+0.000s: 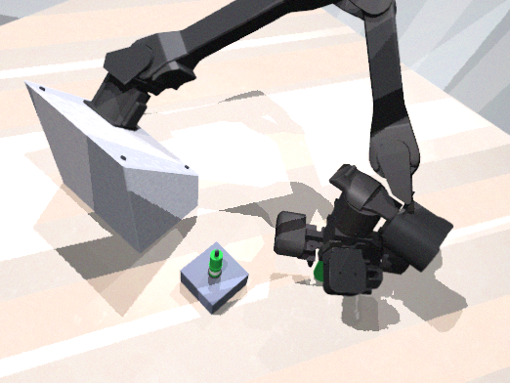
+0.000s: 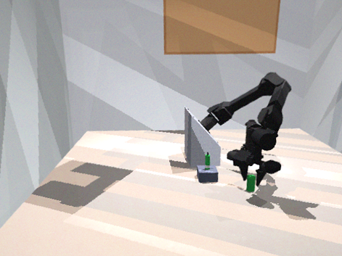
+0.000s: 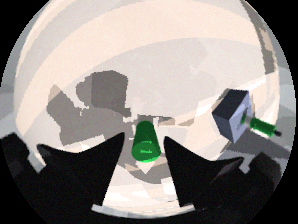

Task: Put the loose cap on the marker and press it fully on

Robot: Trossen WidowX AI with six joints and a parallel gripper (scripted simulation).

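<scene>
Two green things are showing from the top: the marker [image 1: 215,263] is standing upright in the block [image 1: 214,284], well apart from the cap [image 1: 318,272], which is peeking out as a sliver from under the wrist because the claw [image 1: 319,266] is hanging directly over it. That placement suggests the arm is lining up for a grasp from above, so that the cap comes up with its open end ready to go down over the marker tip. From the exterior view, the cap [image 2: 251,183] is standing on the desk [image 2: 134,221] with the dark fingers [image 2: 245,169] pointing down on either side of it, their tips about level with its top. In the wrist view, the cap [image 3: 145,143] is sitting centred in the gap between the fingers, with light showing on both sides, so the claw is standing about half open and gripping nothing yet; the block [image 3: 232,117] is lying off to the right.
</scene>
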